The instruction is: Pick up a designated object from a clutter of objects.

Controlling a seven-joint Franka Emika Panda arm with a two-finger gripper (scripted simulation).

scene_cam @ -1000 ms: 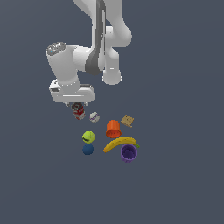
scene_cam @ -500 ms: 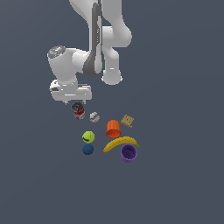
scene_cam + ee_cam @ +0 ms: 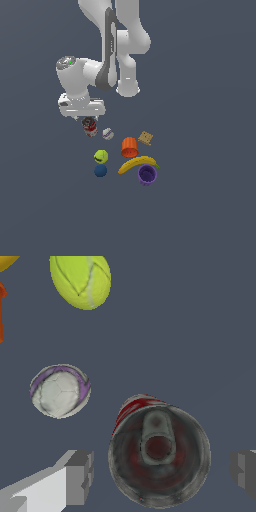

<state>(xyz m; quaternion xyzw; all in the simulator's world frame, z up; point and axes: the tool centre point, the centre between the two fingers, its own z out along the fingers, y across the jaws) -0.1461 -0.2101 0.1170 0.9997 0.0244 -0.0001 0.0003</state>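
Observation:
The designated object, a red and white can (image 3: pixel 90 128) with a dark top, stands upright at the exterior view's left end of the clutter of objects. My gripper (image 3: pixel 88 119) hangs directly over it. In the wrist view the can (image 3: pixel 157 456) sits between the two fingers of my gripper (image 3: pixel 160 473), with a gap on each side, so the gripper is open and holds nothing. Both grey fingertips show beside the can.
A white-grey ball (image 3: pixel 107 133) (image 3: pixel 60 391) lies close beside the can. Farther off are a green-yellow ball (image 3: pixel 101 156) (image 3: pixel 80 281), a blue ball (image 3: pixel 100 171), an orange cup (image 3: pixel 129 147), a banana (image 3: pixel 136 164), a purple cup (image 3: pixel 147 174) and a tan cracker (image 3: pixel 145 137).
The arm's upper links have shifted slightly and the hand has stayed over the can, at most a little lower. No object has moved.

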